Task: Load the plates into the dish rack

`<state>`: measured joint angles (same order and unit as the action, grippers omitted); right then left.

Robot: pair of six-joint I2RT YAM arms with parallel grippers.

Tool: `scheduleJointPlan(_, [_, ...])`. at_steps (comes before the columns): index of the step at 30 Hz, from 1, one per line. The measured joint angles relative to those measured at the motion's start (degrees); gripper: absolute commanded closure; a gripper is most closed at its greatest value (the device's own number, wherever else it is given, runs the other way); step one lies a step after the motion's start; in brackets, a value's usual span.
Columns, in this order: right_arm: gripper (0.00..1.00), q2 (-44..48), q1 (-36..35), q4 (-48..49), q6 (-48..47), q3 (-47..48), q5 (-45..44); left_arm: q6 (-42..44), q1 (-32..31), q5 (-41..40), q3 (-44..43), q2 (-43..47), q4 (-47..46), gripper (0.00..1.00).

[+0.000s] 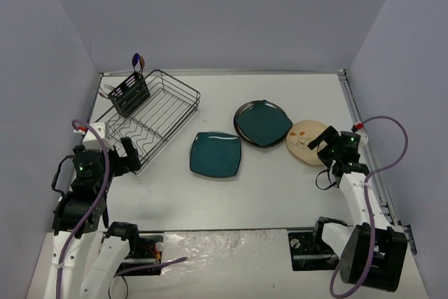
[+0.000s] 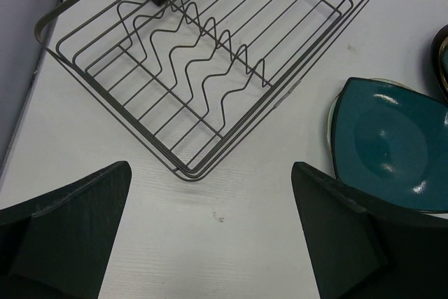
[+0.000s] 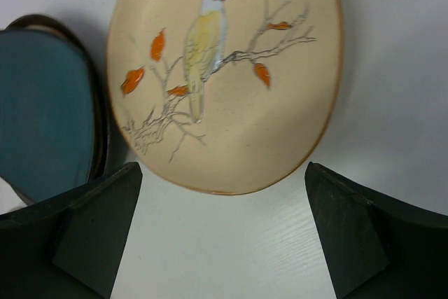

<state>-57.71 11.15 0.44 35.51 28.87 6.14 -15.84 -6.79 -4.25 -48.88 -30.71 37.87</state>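
Note:
The black wire dish rack [image 1: 150, 120] sits empty at the back left, its cutlery basket [image 1: 130, 94] at the far corner; it also shows in the left wrist view [image 2: 210, 54]. A rounded-square teal plate [image 1: 215, 154] lies mid-table and shows in the left wrist view [image 2: 392, 145]. Another rounded-square teal plate, on top of a round dark plate, lies behind it. A beige plate [image 1: 306, 141] with a bird painting lies at the right, large in the right wrist view [image 3: 231, 75]. My left gripper [image 1: 129, 157] is open and empty by the rack's near corner. My right gripper [image 1: 327, 148] is open and empty at the beige plate's near edge.
Purple-grey walls enclose the table on three sides. A metal rail [image 1: 364, 138] runs along the right edge. The round dark plate's rim [image 3: 42, 103] lies close to the beige plate's left side in the right wrist view.

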Motion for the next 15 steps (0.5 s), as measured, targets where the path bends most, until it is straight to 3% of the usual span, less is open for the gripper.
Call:
scheduleJointPlan(6, [0.04, -4.90, 10.44, 5.26, 3.78, -5.80, 7.93, 0.02, -0.02, 0.42, 0.00, 0.21, -0.16, 0.03])
scheduleJointPlan(15, [0.10, -9.17, 15.46, 17.86, 8.71, -10.13, 16.12, 0.04, -0.38, 1.00, 0.00, 0.39, -0.28, 0.03])
